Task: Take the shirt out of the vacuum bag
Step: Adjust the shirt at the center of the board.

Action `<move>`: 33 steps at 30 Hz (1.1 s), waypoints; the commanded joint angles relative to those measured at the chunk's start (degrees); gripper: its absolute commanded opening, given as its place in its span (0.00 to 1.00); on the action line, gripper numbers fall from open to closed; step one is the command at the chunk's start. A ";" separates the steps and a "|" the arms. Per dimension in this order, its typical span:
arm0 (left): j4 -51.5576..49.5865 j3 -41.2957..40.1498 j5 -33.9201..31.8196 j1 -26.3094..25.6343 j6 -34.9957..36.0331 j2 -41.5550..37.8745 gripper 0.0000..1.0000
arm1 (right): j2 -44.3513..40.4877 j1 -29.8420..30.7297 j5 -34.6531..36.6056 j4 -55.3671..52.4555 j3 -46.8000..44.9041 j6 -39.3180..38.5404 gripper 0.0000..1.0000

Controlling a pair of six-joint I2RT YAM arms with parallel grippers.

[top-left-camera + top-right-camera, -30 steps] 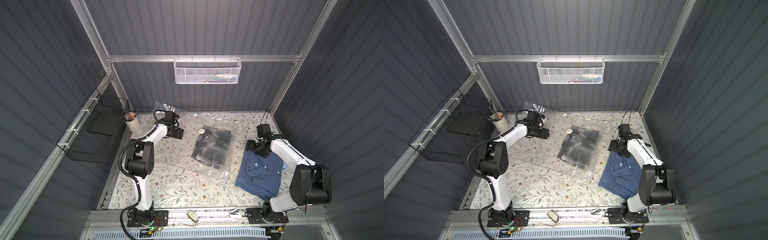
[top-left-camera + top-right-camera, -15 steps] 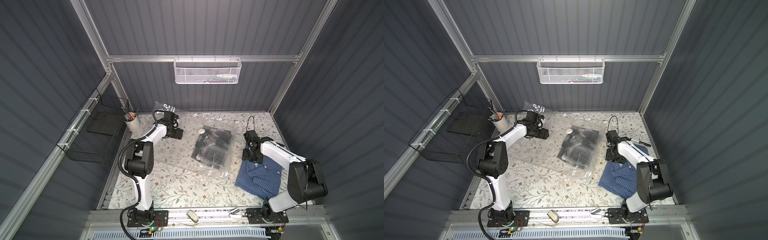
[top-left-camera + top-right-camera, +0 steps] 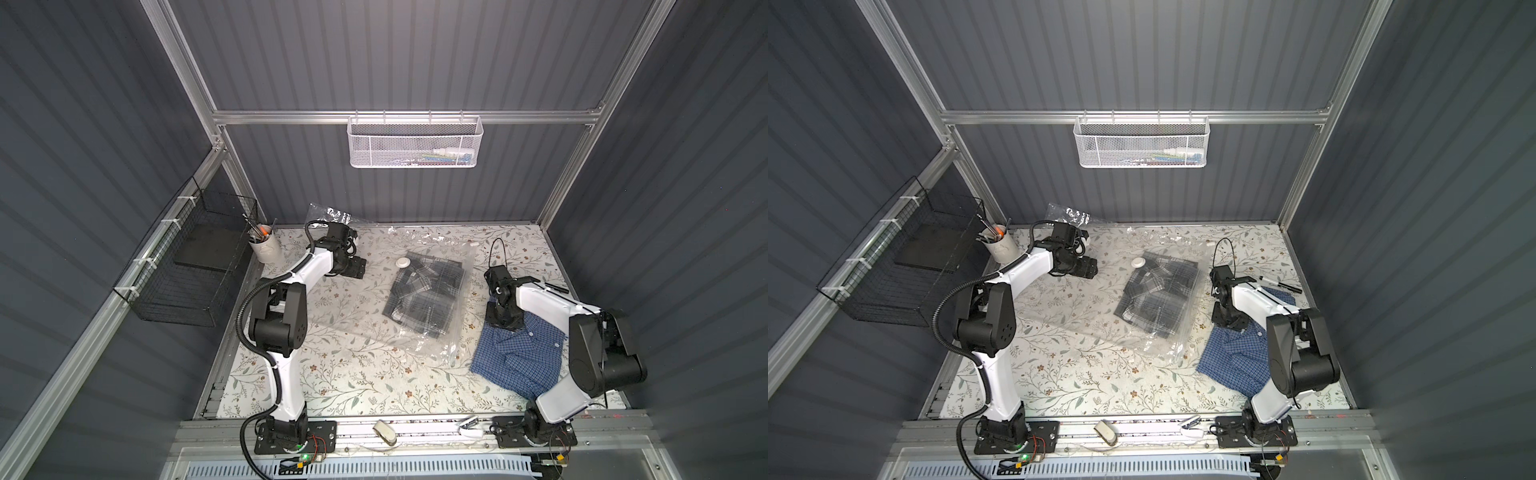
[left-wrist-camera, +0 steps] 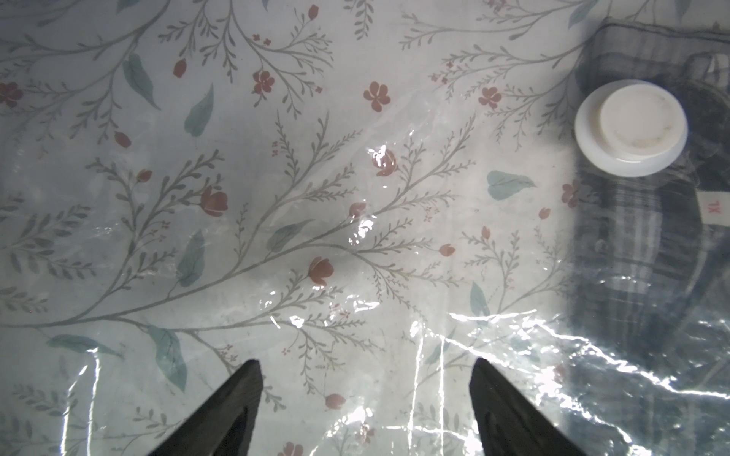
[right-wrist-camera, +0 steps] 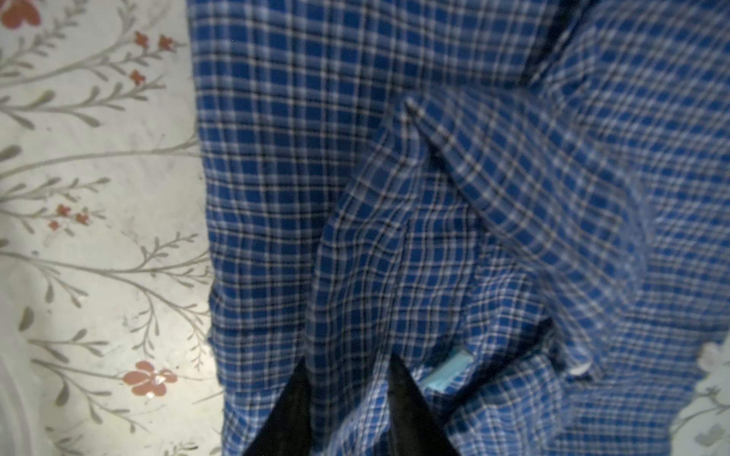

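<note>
The vacuum bag (image 3: 432, 345) (image 3: 1154, 347) lies clear and glossy mid-table, its round white valve cap (image 3: 402, 262) (image 4: 631, 127) at the far end. A grey plaid shirt (image 3: 424, 299) (image 3: 1156, 299) (image 4: 648, 244) is folded inside it. A blue checked shirt (image 3: 523, 357) (image 3: 1237, 357) (image 5: 434, 197) lies outside the bag to the right. My right gripper (image 3: 505, 324) (image 5: 347, 361) points down on the blue shirt's far end, jaws narrowed on a fold of its cloth. My left gripper (image 3: 357, 268) (image 4: 365, 361) hovers open over the bag's left margin, holding nothing.
The vacuum bag's far left corner leans at the back left, beside a cup of pens (image 3: 264, 247). A black wire basket (image 3: 191, 266) hangs on the left wall and a white mesh basket (image 3: 415, 141) on the back wall. A black marker (image 3: 1277, 284) lies behind the blue shirt.
My right gripper moved toward the front, came down onto the blue shirt's far end, and its jaws closed from wide to narrow on the cloth. The left arm stayed still.
</note>
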 commanded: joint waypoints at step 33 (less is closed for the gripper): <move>-0.92 0.21 0.05 0.28 1.83 -0.52 0.85 | -5.28 -8.63 -8.76 -2.28 4.53 -8.87 0.63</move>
